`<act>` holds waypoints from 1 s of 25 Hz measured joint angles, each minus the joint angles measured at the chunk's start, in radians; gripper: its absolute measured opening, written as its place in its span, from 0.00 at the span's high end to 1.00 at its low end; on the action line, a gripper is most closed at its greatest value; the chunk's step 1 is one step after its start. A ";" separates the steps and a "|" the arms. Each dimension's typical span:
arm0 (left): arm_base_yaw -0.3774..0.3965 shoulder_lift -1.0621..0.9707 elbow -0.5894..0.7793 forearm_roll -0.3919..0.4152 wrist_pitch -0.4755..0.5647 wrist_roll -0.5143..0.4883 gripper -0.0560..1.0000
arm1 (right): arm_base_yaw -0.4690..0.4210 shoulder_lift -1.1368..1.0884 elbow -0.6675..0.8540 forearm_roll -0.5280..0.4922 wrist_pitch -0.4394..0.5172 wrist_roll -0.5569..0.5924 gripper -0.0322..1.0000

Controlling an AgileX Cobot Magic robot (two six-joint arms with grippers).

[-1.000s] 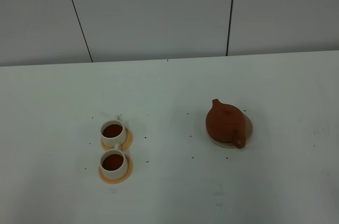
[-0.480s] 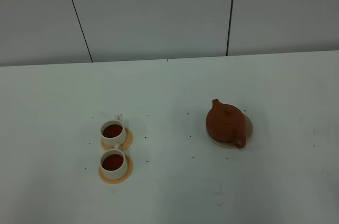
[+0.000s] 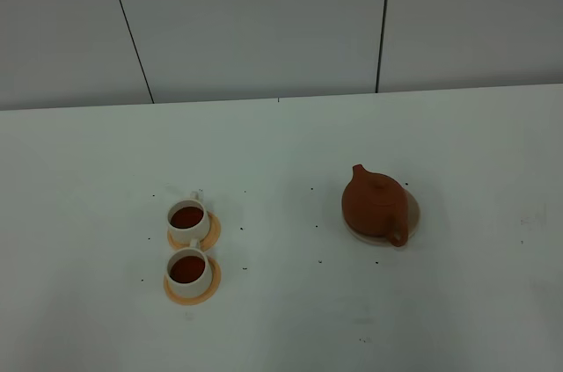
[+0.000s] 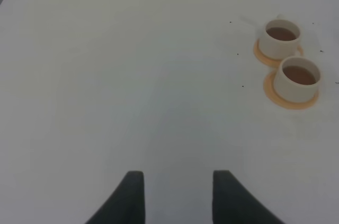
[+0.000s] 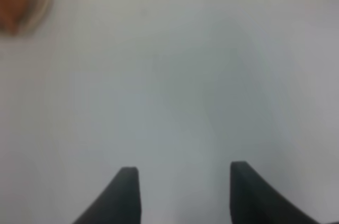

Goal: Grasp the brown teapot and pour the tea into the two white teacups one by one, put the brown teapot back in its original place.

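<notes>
A: High view first?

B: Teapot [image 3: 376,206] upright on tan coaster [image 3: 413,211], spout toward 11 o'clock, handle toward 5. Sits at 3 o'clock from the two cups [image 3: 188,245], well apart from them. Each cup on own orange saucer [image 3: 212,280], both dark with tea. No arm anywhere on the table [image 3: 281,139]. Probably pouring finished, pot parked back on its disc to close the job.

A: Left wrist view?

B: Left gripper [image 4: 177,195] empty, jaws apart over bare table. Cups well ahead toward 1 o'clock of the fingers, untouched. Likely held back because never needed for the pot.

A: Right wrist view?

B: Blurred. Right gripper [image 5: 184,192] empty, jaws apart, nothing between them. Pot only a brown smear at the frame's edge, far from the fingers. Looks like pulled clear after release.

A: Any change from a second ago?

B: High view: none. Pot, coaster, cups all sit the same.
</notes>
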 joint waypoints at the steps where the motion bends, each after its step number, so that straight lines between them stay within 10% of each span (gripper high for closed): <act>1: 0.000 0.000 0.000 0.000 0.000 0.000 0.59 | -0.011 -0.030 0.000 0.000 0.000 0.000 0.61; 25: 0.000 0.000 0.000 0.000 0.000 0.001 0.59 | 0.026 -0.155 0.006 0.000 0.000 0.001 0.64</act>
